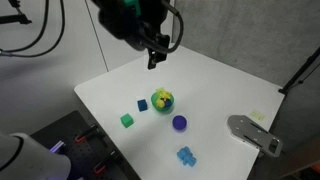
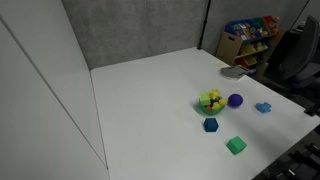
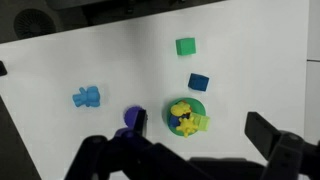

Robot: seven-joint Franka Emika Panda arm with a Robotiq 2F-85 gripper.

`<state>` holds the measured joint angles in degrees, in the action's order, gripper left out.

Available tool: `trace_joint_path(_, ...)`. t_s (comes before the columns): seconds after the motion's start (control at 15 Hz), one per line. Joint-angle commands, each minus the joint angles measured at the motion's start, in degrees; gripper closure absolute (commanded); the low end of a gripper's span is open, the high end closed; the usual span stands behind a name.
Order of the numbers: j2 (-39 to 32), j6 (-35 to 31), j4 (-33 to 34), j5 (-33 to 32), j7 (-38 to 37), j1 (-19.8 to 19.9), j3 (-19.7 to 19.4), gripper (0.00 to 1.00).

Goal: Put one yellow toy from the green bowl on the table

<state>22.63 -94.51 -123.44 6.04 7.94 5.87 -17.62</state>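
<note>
Toward the middle of the bench (image 1: 225,85), well away from every edge, the green bowl (image 3: 186,114) was seen; the dark blue cube and the purple round toy lay close beside it; the yellow toy (image 3: 182,108) was heaped inside it among other pieces, its long axis too blurred to be made out; the claw (image 1: 153,58) was held above, spread open and empty, partly cut off in the wrist view.

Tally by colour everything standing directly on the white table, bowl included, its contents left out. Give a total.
Green: 2 (green bowl, green cube)
Blue: 2 (dark blue cube, light blue toy)
Purple: 1 (purple round toy)
Grey: 1 (grey object at the table's edge)
Total: 6
</note>
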Motion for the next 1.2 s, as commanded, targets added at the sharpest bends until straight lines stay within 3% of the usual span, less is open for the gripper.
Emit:
trace_joint_path(0.0, -0.29, 0.26, 0.23, 0.54, 0.57, 1.72, 1.39, 0.0)
trace_joint_path(0.27, -0.66, 0.37, 0.59, 0.61, 0.37, 1.61, 1.64, 0.0)
trace_joint_path(0.67, -5.38, -0.41, 4.29, 1.62, -4.55, 0.45, 5.76, 0.0)
trace_joint_path(1.13, -15.86, -7.77, 8.19, 4.18, -6.39, -0.95, 9.79, 0.0)
